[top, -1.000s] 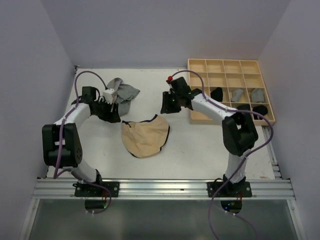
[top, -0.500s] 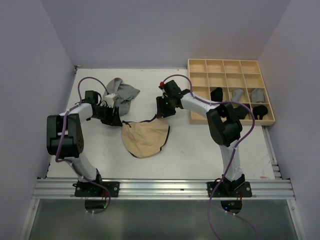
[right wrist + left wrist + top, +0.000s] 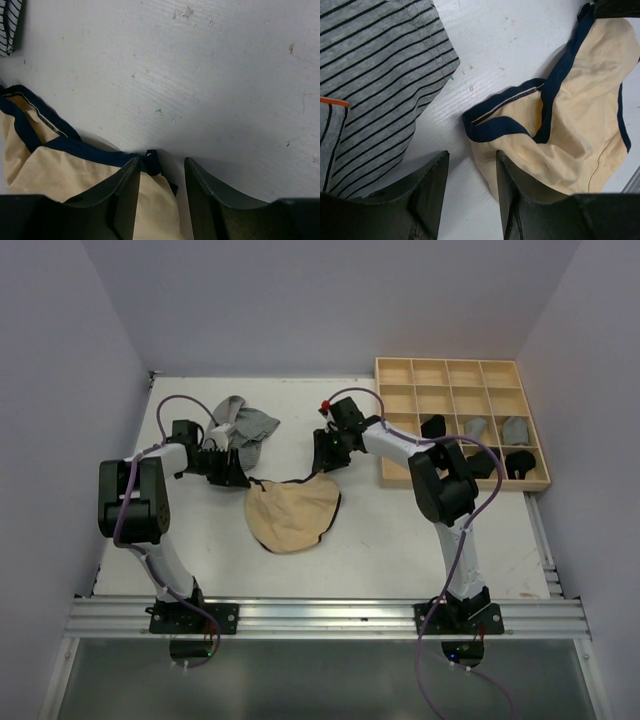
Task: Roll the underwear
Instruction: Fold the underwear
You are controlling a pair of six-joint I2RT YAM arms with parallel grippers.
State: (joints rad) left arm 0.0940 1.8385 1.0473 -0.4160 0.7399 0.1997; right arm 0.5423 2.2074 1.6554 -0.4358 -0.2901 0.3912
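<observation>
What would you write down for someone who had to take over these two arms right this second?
Left gripper: open, empty, low at the left waistband corner of the tan-beige cloth underwear with navy trim.
Right gripper: open, straddling the right waistband corner, not closed on it.
The tan piece lies spread out between them; a grey striped cloth garment sits crumpled farther back on the left.
Done, it seems: small black and grey bundles sit in compartments of the pale wooden grid tray.
Left: grip both corners, roll the tan piece, then the striped one.
</observation>
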